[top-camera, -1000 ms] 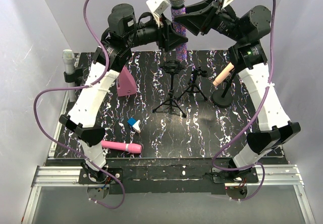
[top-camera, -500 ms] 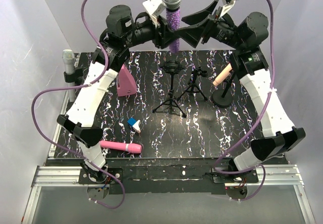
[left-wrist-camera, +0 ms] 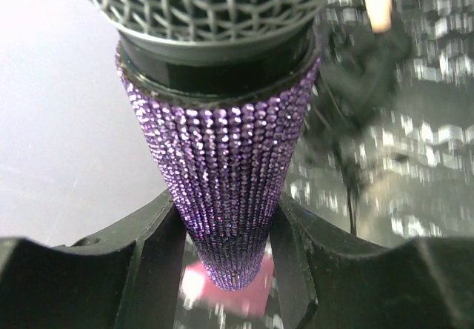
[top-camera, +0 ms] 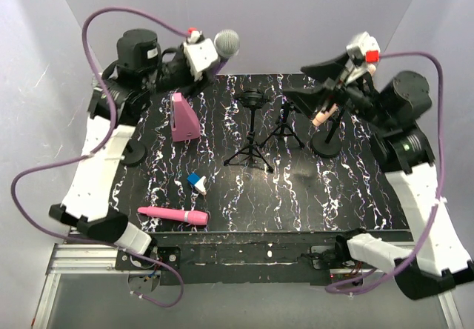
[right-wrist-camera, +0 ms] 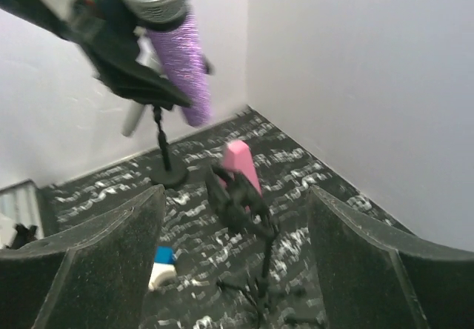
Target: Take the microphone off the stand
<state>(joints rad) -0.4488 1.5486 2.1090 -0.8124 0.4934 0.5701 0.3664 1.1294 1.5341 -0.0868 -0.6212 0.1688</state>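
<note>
A purple glitter microphone (top-camera: 216,55) with a grey mesh head is held in the air at the back left, clear of any stand. My left gripper (top-camera: 198,73) is shut on its lower body. In the left wrist view the two fingers clamp the tapered end of the microphone (left-wrist-camera: 222,158) inside my left gripper (left-wrist-camera: 226,262). The black tripod stand (top-camera: 252,133) stands mid-table with its clip empty. My right gripper (top-camera: 315,84) is open and empty, above the back right. It sees the microphone (right-wrist-camera: 178,47) and the tripod (right-wrist-camera: 241,195) between its open fingers (right-wrist-camera: 237,255).
A pink wedge (top-camera: 184,118) stands under the held microphone. A smaller tripod (top-camera: 285,125) and a round-base stand with a peach microphone (top-camera: 326,114) are at the right. A pink microphone (top-camera: 174,214) and a blue-white piece (top-camera: 196,182) lie near the front. A round stand base (top-camera: 133,153) sits left.
My left arm swung left and lower, carrying the purple microphone away from the centre. My right gripper drew back to the right and down, apart from the microphone.
</note>
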